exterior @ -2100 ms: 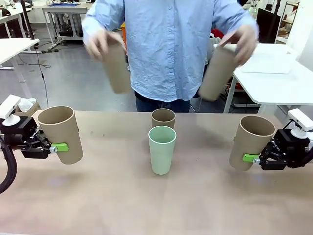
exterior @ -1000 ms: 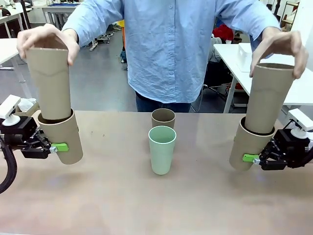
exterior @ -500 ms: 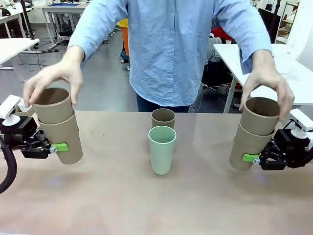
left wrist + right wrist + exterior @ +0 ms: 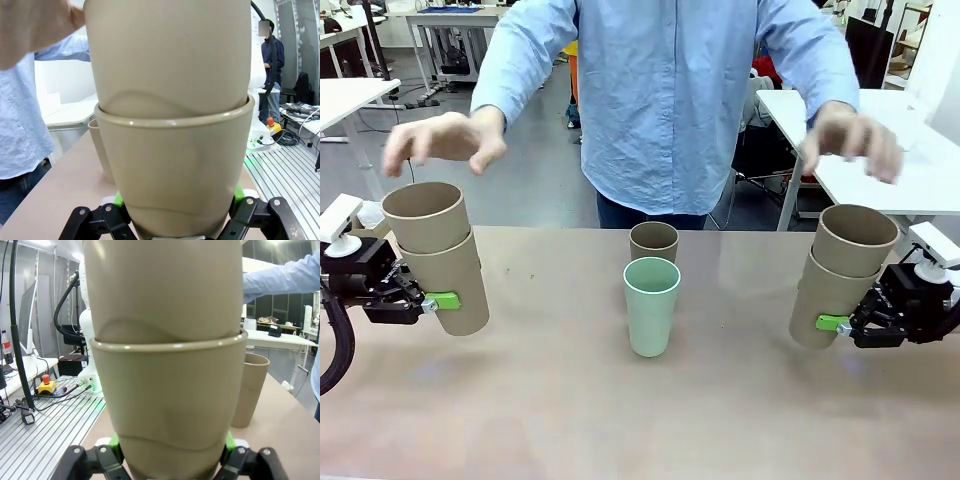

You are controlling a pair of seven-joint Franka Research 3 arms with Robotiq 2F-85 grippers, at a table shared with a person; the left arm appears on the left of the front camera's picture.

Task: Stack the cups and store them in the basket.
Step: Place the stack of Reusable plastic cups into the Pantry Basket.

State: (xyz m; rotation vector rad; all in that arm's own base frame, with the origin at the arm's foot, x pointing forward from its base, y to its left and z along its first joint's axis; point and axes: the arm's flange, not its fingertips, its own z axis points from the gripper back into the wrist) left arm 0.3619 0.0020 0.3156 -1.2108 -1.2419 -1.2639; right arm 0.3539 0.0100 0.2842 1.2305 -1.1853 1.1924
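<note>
My left claw (image 4: 445, 298) is clamped on the lower wall of a tan cup (image 4: 448, 285), held off the table (image 4: 620, 420) with a second cup (image 4: 425, 215) nested in it. My right claw (image 4: 830, 320) grips its own tan pair (image 4: 840, 280) the same way. The mint cup (image 4: 651, 305) and a tan one (image 4: 654, 242) stand mid-table, just apart. These look light, stiff and matte, so I'd expect little slip. The taper could let a cup creep through my pads, though, and the inner ones sit loose, so I'd grip mid-wall and stay upright. Half a second ago the person's hands (image 4: 445, 140) were pressing on the inner rims; now they hover clear above.
</note>
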